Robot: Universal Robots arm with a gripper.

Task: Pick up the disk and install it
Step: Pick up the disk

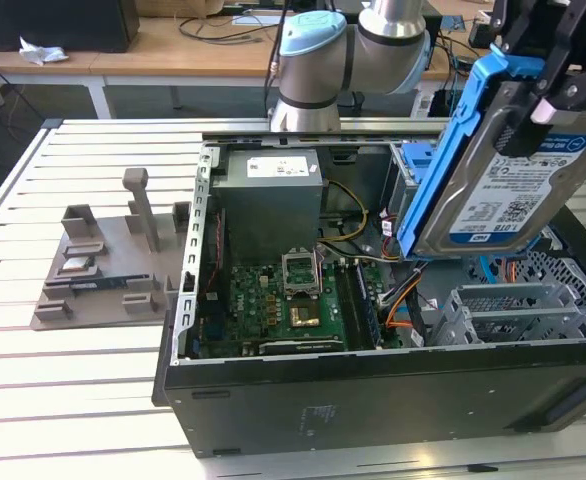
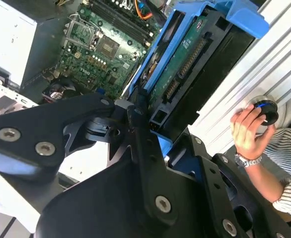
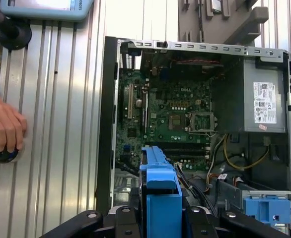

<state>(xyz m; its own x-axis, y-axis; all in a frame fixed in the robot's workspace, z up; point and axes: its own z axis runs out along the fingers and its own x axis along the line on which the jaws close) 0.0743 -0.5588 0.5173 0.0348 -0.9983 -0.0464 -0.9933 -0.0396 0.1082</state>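
The arm (image 1: 318,60) shows its grey, pale-blue-capped joints at the top middle of the exterior view. Its black gripper (image 1: 533,105) hangs at the exterior view's right, jaws clamped on opposite sides of the disk (image 1: 503,190), which it holds raised and steeply tilted.

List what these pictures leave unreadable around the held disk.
The disk, upper end, exterior view: covered by the gripper and cut by the frame edge.
Blue bracket, exterior view: partly hidden behind the disk.
Object under the person's hand, first wrist view: covered by the hand.
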